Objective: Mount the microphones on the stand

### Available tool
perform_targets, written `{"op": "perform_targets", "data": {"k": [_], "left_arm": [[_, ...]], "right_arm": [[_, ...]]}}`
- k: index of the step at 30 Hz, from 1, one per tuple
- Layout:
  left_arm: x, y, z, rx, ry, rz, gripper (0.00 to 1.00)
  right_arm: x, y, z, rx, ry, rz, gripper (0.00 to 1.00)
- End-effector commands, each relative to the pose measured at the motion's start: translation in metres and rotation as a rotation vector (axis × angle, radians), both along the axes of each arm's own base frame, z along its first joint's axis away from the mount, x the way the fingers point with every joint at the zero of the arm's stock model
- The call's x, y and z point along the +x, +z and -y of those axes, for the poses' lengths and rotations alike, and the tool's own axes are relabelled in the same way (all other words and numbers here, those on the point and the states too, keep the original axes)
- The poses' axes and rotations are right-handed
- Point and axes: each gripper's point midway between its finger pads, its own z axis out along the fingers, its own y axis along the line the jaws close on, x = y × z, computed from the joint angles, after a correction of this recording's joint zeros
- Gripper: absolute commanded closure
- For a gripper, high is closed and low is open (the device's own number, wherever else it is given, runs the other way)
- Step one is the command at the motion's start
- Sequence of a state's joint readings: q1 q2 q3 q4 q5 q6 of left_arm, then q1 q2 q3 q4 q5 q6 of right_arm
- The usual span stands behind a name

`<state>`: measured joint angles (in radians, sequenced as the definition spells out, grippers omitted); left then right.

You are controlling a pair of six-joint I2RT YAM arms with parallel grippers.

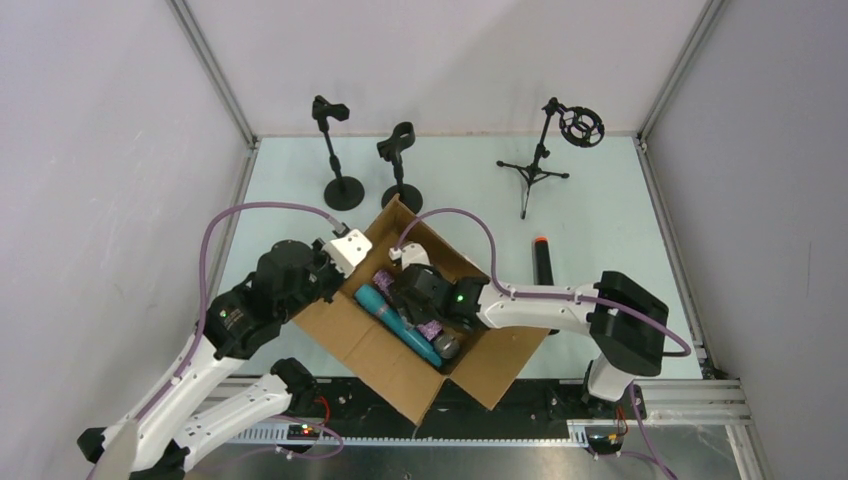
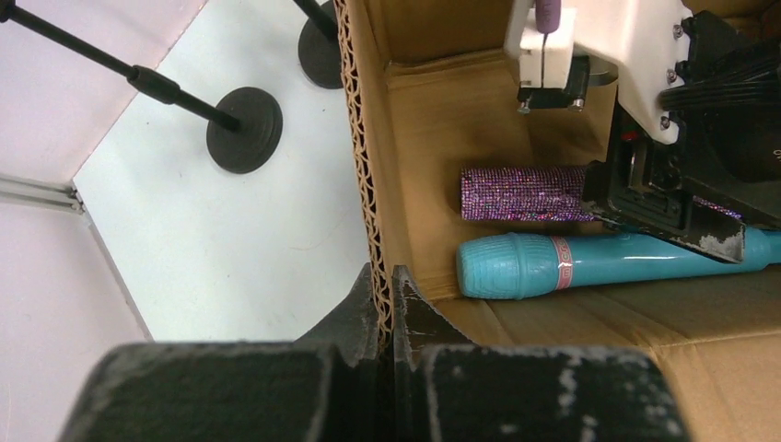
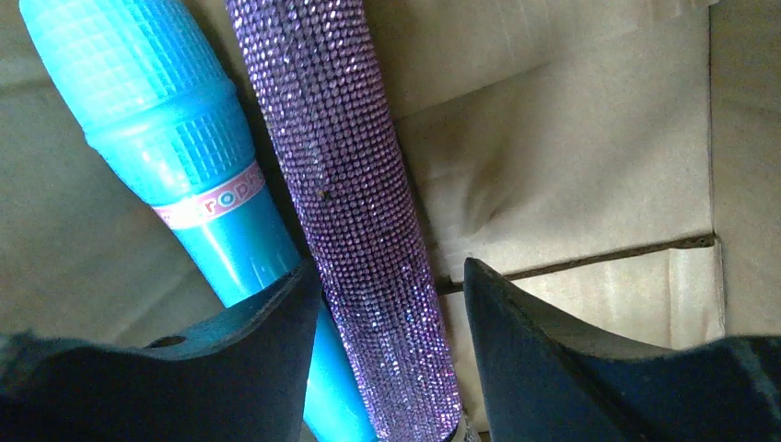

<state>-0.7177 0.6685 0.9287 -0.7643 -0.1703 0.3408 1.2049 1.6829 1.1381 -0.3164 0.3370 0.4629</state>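
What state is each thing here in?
Brown cardboard box: open, flaps spread.
Purple glitter microphone: lying in box.
Light blue plastic microphone: lying in box.
Black microphone with orange-red end: lying on the table.
Left fingers: shut on box wall.
Right fingers: open, straddling the purple microphone.
Black round-base stands and tripod stand: upright, empty.

The purple glitter microphone (image 3: 368, 230) and the light blue microphone (image 2: 553, 265) are laid flat and side by side, touching, on the floor of the open cardboard box (image 1: 370, 350). They are set head to tail, with the purple one's silver mesh head at the nearer end. The black microphone (image 1: 542, 265) is laid on the table (image 1: 600, 200) outside the box, to its right, with its orange-red end turned away.
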Motion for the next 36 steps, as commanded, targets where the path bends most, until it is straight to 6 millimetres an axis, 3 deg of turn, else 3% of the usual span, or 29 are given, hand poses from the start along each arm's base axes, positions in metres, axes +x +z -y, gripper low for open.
{"op": "perform_targets", "data": {"k": [1,8,15,19,21,22,23,24,25,26,27,28,31,35,36], "left_arm": [[-0.003,0.024,0.011,-0.040,-0.071,0.054,1.00],[-0.002,0.023,0.014,-0.041,-0.080,0.047,1.00],[-0.002,0.026,0.015,-0.039,-0.087,0.053,1.00],[-0.002,0.025,0.016,-0.040,-0.087,0.049,1.00],[-0.002,0.022,0.016,-0.035,-0.083,0.041,1.00],[-0.001,0.017,0.014,-0.027,-0.074,0.035,1.00],[-0.001,0.015,0.013,-0.021,-0.069,0.033,1.00],[0.000,0.009,0.010,-0.003,-0.060,0.030,1.00],[0.001,0.005,0.009,0.008,-0.056,0.027,1.00],[0.002,0.000,0.007,0.024,-0.050,0.024,1.00],[0.002,-0.001,0.007,0.029,-0.049,0.025,1.00],[0.002,-0.002,0.006,0.035,-0.046,0.027,1.00],[0.003,0.000,0.005,0.035,-0.042,0.038,1.00],[0.005,-0.004,0.003,0.050,-0.030,0.033,1.00],[0.005,-0.006,0.003,0.055,-0.031,0.030,1.00]], "right_arm": [[0.004,0.011,0.021,0.016,-0.038,0.021,0.38],[0.001,-0.004,0.022,-0.015,-0.020,0.011,0.38],[-0.005,-0.036,0.011,-0.049,0.001,-0.020,0.37],[-0.003,-0.038,0.009,-0.056,0.002,-0.014,0.41],[-0.001,-0.023,0.010,-0.038,-0.006,0.013,0.55],[0.002,-0.007,0.010,-0.011,-0.011,0.042,0.71],[0.002,0.002,0.012,0.001,-0.012,0.054,0.77],[0.003,0.023,0.013,0.039,-0.018,0.082,0.85],[0.003,0.034,0.015,0.053,-0.018,0.092,0.88],[0.003,0.059,0.016,0.098,-0.020,0.118,0.91],[0.002,0.068,0.020,0.098,-0.020,0.122,0.92],[0.000,0.091,0.021,0.141,-0.015,0.145,0.93],[-0.012,0.136,0.030,0.202,0.006,0.169,0.96],[-0.022,0.205,0.063,0.348,-0.036,0.215,0.98],[-0.022,0.207,0.075,0.336,-0.056,0.215,0.99]]}}
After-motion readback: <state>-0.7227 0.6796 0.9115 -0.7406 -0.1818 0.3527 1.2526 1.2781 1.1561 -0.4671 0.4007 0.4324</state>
